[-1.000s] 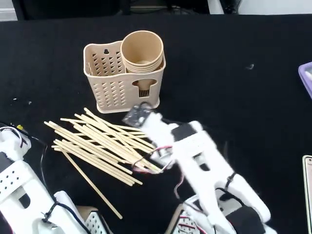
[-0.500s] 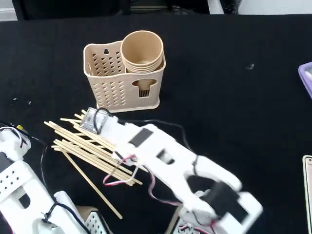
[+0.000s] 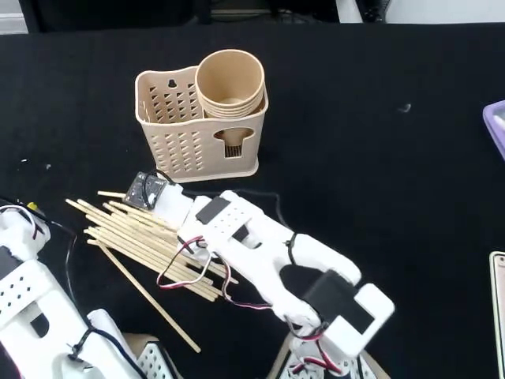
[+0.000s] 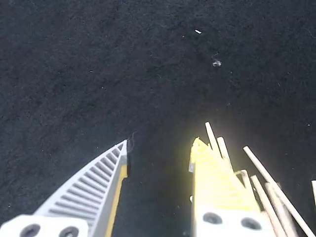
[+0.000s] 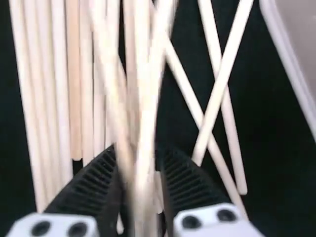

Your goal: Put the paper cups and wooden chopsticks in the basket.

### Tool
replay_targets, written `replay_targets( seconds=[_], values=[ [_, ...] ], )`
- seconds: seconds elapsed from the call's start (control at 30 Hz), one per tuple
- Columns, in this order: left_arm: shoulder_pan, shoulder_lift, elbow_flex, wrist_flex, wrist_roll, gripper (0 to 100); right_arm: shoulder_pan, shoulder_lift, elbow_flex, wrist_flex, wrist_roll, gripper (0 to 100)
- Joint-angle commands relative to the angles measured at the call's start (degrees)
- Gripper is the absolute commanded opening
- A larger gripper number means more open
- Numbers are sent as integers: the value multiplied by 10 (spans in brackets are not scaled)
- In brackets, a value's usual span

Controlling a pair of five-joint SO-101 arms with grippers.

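Right gripper (image 5: 136, 154) pinches several pale wooden chopsticks (image 3: 126, 230) from loose pile near beige perforated plastic basket (image 3: 185, 150); tan paper cups (image 3: 230, 79) stacked inside. Left gripper (image 4: 160, 145) spread, empty. Risk: crossed sticks snag, bundle slips on lift.

black table (image 3: 379, 158), purple object at edge (image 3: 497, 126)

One basket (image 3: 185, 146) with two compartments sits on the black table. A single nested stack of paper cups (image 3: 230, 79) shows at least three rims, though the exact number cannot be told. The chopsticks (image 3: 134, 237) number well over a dozen, too crossed for a firm count. Two white robot arms are at work, the right arm (image 3: 260, 253) and the left arm (image 3: 31, 308). One purple container (image 3: 495, 126) shows at the table's edge.
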Motion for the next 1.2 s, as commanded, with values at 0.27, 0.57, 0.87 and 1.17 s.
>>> replay_targets(
  seconds=[0.27,0.57,0.87,1.17],
  values=[
    [7,-5,-10,-9,-1,209,38,-191,61,132,28,11],
    [7,-5,-9,-9,-1,209,230,-262,151,130,169,11],
    [7,-5,-11,-9,1,209,365,-262,194,128,296,22],
    [7,-5,-10,-9,1,209,364,-262,199,122,295,155]
  ],
)
